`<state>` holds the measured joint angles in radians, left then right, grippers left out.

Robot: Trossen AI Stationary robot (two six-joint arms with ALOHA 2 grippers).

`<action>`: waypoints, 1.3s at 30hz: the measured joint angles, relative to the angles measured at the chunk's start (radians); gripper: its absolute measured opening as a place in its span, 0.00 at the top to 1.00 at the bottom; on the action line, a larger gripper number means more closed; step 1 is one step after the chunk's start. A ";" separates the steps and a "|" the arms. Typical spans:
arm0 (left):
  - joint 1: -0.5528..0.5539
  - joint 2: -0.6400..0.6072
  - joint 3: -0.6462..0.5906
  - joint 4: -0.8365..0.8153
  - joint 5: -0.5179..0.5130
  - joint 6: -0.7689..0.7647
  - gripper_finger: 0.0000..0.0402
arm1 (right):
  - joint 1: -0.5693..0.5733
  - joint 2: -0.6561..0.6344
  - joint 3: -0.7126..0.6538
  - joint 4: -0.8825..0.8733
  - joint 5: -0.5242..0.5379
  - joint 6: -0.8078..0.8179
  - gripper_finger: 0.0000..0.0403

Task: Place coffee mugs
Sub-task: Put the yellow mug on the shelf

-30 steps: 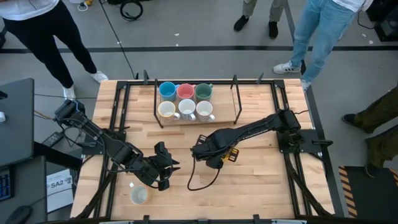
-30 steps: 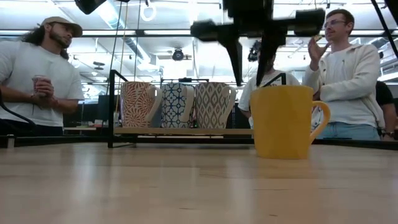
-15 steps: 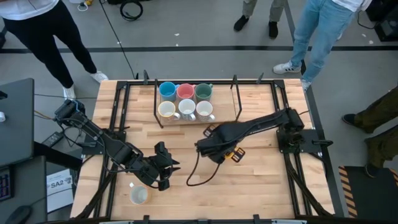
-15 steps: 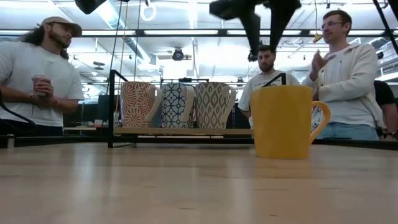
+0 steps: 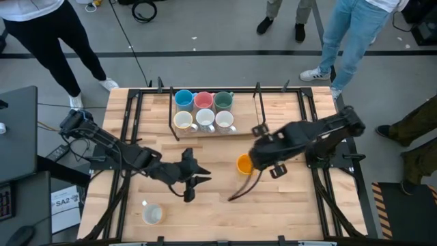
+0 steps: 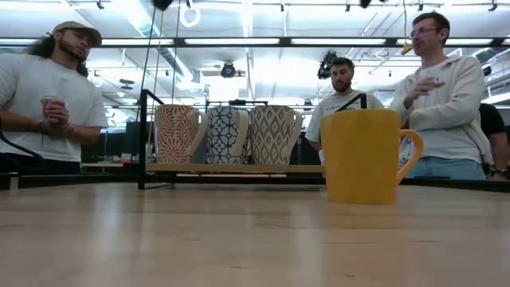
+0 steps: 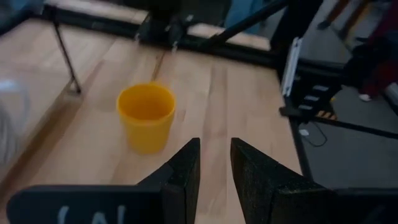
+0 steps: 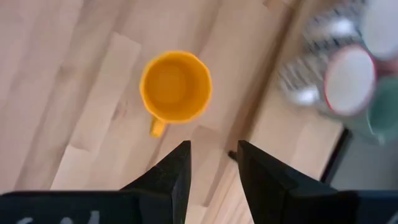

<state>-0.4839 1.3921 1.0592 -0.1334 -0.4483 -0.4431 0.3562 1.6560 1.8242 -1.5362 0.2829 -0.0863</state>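
The left arm reaches from the left side of the table toward its middle, high over the wood. The left gripper (image 5: pixel 193 179) points to the right, and its two fingers (image 7: pixel 184 168) stand a little apart with nothing between them. The right arm is folded near the right side. The right gripper (image 5: pixel 258 158) points down, its fingers (image 8: pixel 176 171) also slightly apart and empty.

Grey floor (image 5: pixel 205 41), bright ceiling strip lights (image 6: pixel 239 41), apparently an open workshop
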 joint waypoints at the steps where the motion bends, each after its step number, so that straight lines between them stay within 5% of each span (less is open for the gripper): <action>1: 0.012 0.000 0.000 0.021 0.013 0.025 0.76 | 0.016 -0.033 -0.046 0.018 0.025 0.043 0.66; 15: 0.144 0.084 0.000 0.122 0.027 0.126 0.76 | 0.180 -0.331 -0.615 0.375 0.057 0.477 0.66; 39: 0.241 0.426 0.000 0.491 0.027 0.118 0.76 | 0.233 -0.334 -0.979 0.833 0.036 0.567 0.66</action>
<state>-0.2427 1.8185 1.0592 0.3579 -0.4209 -0.3246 0.5896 1.3220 0.8450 -0.7035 0.3191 0.4804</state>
